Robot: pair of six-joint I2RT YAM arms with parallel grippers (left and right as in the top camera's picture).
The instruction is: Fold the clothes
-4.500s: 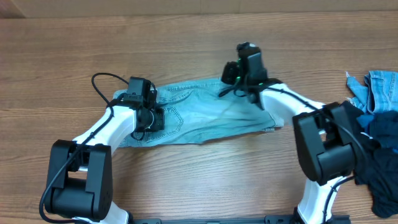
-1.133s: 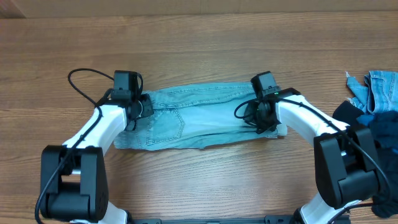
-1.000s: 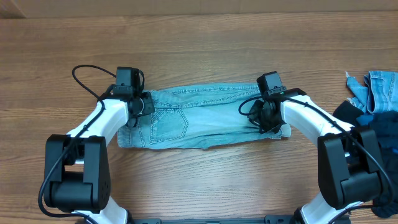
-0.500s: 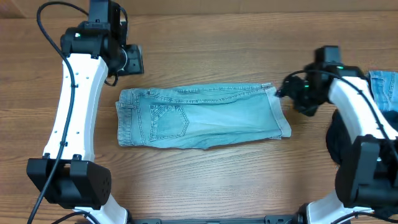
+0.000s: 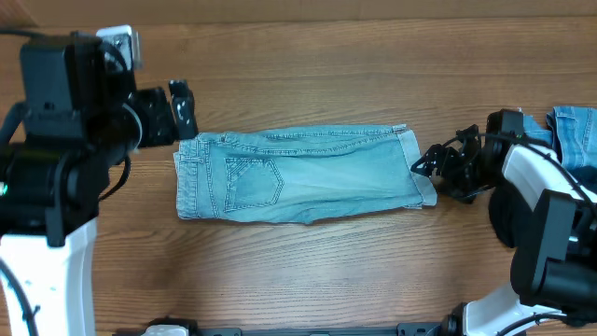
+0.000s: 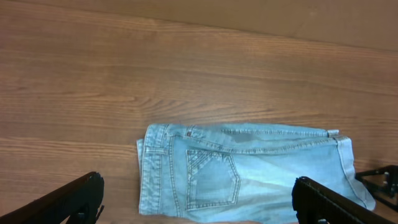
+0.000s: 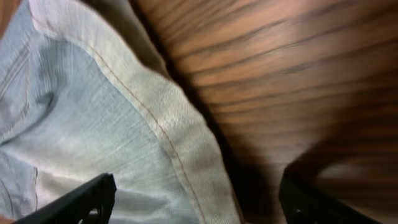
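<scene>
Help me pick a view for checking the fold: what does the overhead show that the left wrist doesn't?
Overhead only: both arms, the left gripper clear of the jeans, and more clothes at the right edge. Left wrist only: its own fingers, spread wide at the bottom corners. Both: the jeans lying flat, back pocket up, with the right gripper open beside the hem.

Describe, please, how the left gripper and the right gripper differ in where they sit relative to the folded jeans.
The left gripper hangs high, its wrist camera taking in the whole folded jeans; the right gripper sits low, its camera showing the hem close up beside bare table. The left gripper is off the waistband corner, clear of the cloth; the right gripper is close beside the hem end. Both are open and hold nothing.
</scene>
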